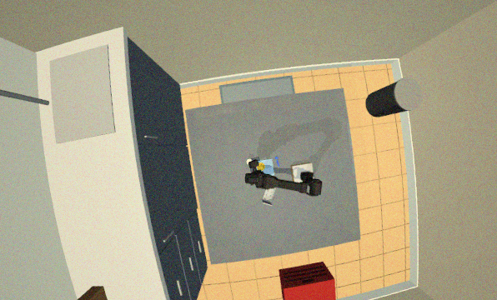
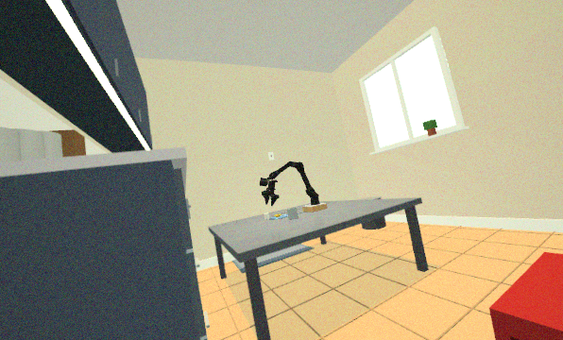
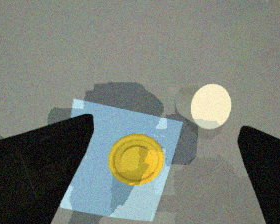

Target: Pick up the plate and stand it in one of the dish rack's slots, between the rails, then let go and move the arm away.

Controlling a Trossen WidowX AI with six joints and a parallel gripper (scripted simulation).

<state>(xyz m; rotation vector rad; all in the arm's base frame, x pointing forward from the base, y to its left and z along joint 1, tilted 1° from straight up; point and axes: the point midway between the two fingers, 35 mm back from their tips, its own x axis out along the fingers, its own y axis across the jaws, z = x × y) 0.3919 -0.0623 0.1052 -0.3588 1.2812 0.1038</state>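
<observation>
A small yellow plate (image 1: 260, 167) (image 2: 278, 216) (image 3: 136, 159) lies flat on a light blue square mat (image 1: 268, 163) (image 3: 91, 183) near the middle of the grey table (image 1: 232, 225) (image 2: 348, 214). My gripper (image 1: 254, 164) (image 2: 269, 200) (image 3: 167, 128) is open and empty. It hangs above the plate, pointing down, with one finger to each side of it in the wrist view. The grey dish rack (image 1: 268, 195) (image 2: 293, 213) stands on the table beside the mat; it is partly hidden under the arm in the top view and does not show in the wrist view.
A cream round object (image 1: 248, 161) (image 3: 211, 106) sits by the mat's corner. A blue pen-like thing (image 1: 277, 160) lies by its edge. The arm's wooden base (image 1: 303, 168) (image 2: 315, 207) is nearby. A dark cabinet (image 1: 157, 167) and a red box (image 1: 308, 283) (image 2: 541, 297) stand off the table.
</observation>
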